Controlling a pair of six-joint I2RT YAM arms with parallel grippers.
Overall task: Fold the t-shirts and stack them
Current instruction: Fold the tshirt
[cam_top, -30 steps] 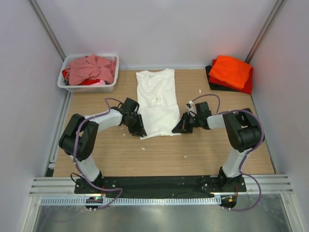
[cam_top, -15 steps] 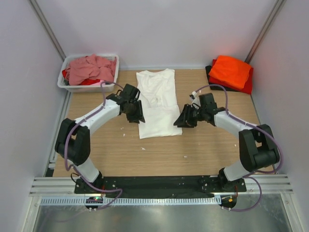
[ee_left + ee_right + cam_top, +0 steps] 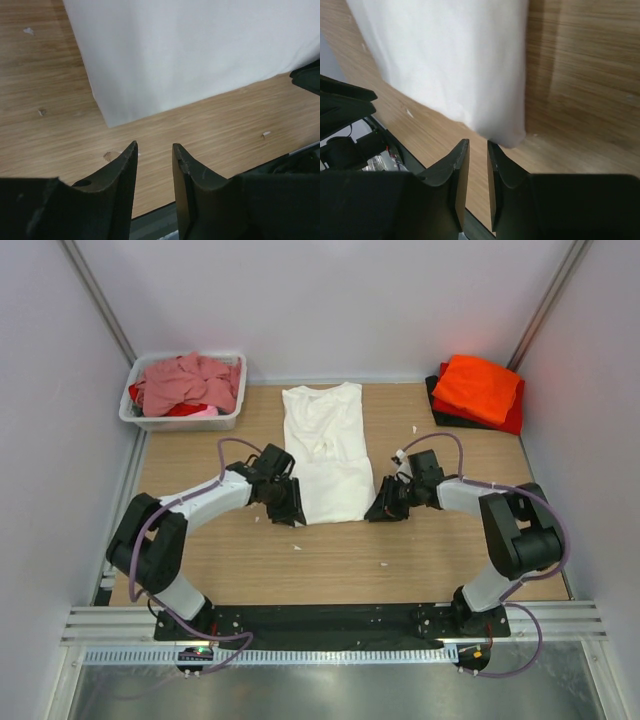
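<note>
Nearest the arms, the wooden counter (image 3: 330, 575) carries a few small white scraps (image 3: 297, 547), just short of the white shirt (image 3: 325, 455). That shirt lies flat in the middle of the counter, folded into a long narrow strip with its collar end away from the arms. The left claw (image 3: 290, 510) sits low by the shirt's near left corner, fingers a little apart with nothing between them. The right claw (image 3: 378, 510) is at the near right corner, also slightly parted and empty, the cloth's edge just ahead of its tips. Beyond the shirt to the left stands a white tub (image 3: 185, 423), heaped with a crumpled pink shirt (image 3: 185, 380) over some red cloth (image 3: 185, 410). Beyond it to the right, an orange shirt (image 3: 478, 385) lies folded on a red shirt (image 3: 512, 420) and a black shirt (image 3: 445, 416).
</note>
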